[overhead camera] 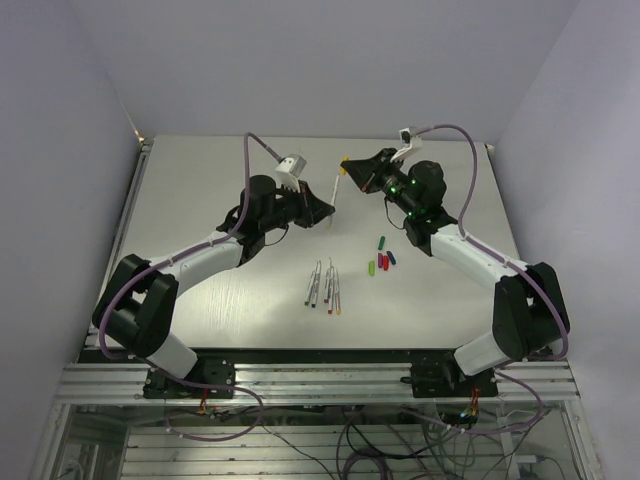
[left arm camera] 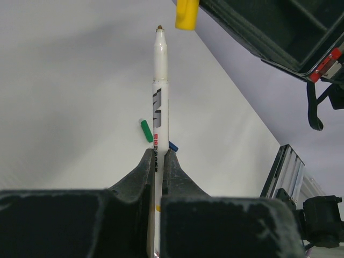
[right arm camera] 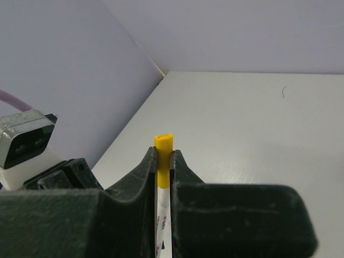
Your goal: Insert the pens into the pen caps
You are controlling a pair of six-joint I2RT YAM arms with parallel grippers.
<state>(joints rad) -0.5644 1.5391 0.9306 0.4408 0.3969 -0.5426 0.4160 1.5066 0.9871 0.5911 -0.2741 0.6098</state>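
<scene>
Held pen (left arm camera: pixel 160 97): in left tool (left arm camera: pixel 158 161), above rear-centre of table (overhead camera: pixel 200 180).
Held cap (left arm camera: pixel 186 13): in right tool (right arm camera: pixel 163 161), just right of the pen's tip, apart.
Loose pens (overhead camera: pixel 325 287): on table, side by side, nearer the bases.
Loose caps (overhead camera: pixel 382 262): on table, right of Loose pens.

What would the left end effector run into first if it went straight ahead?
Likely the yellow cap held by the right end effector; the pen in the left end effector leads, tip just beside it. Depth is unclear.

The yellow cap (left arm camera: pixel 187 15) is cut off by the left wrist view's top edge, and the rear end of the held pen (left arm camera: pixel 160 97) sticks out past the left tool's fingers. Overhead, the tip colours of the loose pens (overhead camera: pixel 323 287) are too small to tell.
</scene>
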